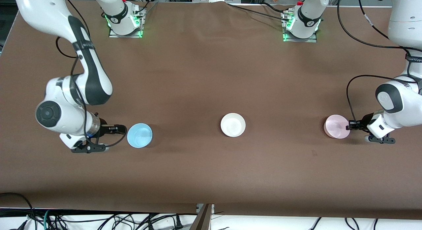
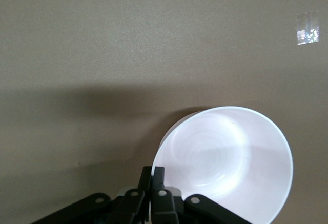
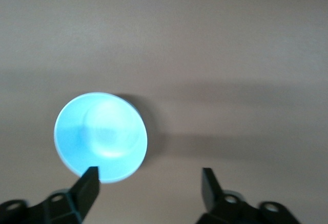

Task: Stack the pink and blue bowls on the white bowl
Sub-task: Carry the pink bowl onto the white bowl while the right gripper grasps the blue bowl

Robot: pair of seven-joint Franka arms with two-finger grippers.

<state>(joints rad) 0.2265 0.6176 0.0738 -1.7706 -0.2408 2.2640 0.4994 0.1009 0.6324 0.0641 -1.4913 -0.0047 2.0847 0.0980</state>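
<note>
The light blue bowl (image 1: 139,135) sits on the table toward the right arm's end. My right gripper (image 1: 120,129) is well above the table, to the side of it, open and empty. In the right wrist view the blue bowl (image 3: 101,137) lies just ahead of one finger (image 3: 90,179), and the gripper (image 3: 149,179) is offset to its side. The white bowl (image 1: 233,124) sits mid-table. The pale pink bowl (image 1: 336,126) is toward the left arm's end. My left gripper (image 1: 348,126) is shut on its rim. In the left wrist view the gripper (image 2: 153,176) pinches the edge of the bowl (image 2: 230,162), which looks washed-out white.
The brown table (image 1: 211,75) holds only the three bowls, which lie in a row. The arm bases (image 1: 125,22) stand along the table edge farthest from the front camera. Cables hang below the table edge nearest the front camera.
</note>
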